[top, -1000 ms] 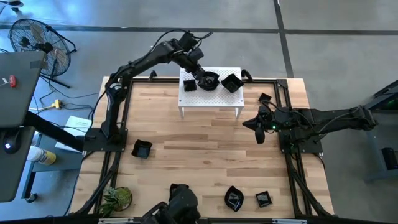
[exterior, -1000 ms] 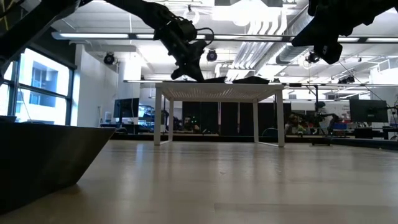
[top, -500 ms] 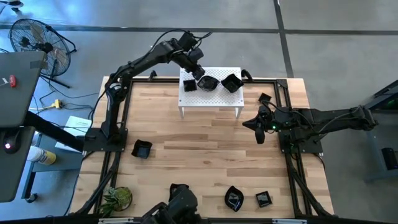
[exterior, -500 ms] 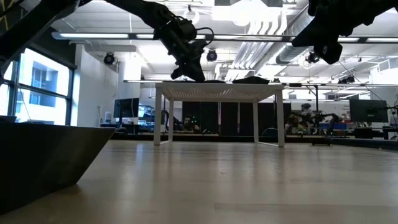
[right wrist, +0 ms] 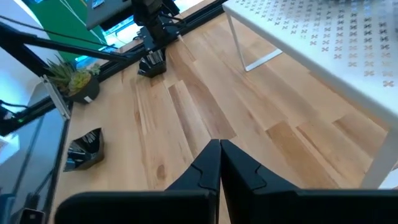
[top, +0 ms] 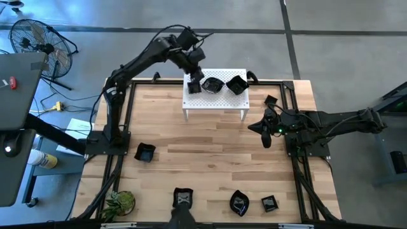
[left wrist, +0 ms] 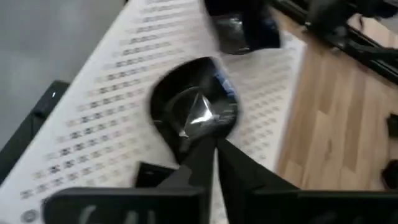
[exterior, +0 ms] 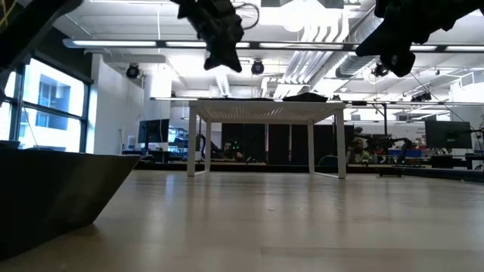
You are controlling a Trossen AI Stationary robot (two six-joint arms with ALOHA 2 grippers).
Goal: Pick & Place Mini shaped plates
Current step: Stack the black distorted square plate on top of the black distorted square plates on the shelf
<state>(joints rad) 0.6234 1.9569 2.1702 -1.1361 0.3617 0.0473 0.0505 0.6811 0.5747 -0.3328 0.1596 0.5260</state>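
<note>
Where half a second ago the left gripper [top: 193,71] sat low at the round plate [top: 212,84] on the stand [top: 216,102], it has lifted clear, fingers pressed together and empty. That plate lies on the stand between two others [top: 194,87] [top: 236,84]. Off the stand's right end, the right gripper [top: 265,132] has not moved, its fingers likewise together.

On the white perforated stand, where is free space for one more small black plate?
The white perforated stand is bare along its front edge, nearest the table's middle. Its middle is crowded: three glossy black mini plates sit in a row there, with the left claw above the left end.
</note>
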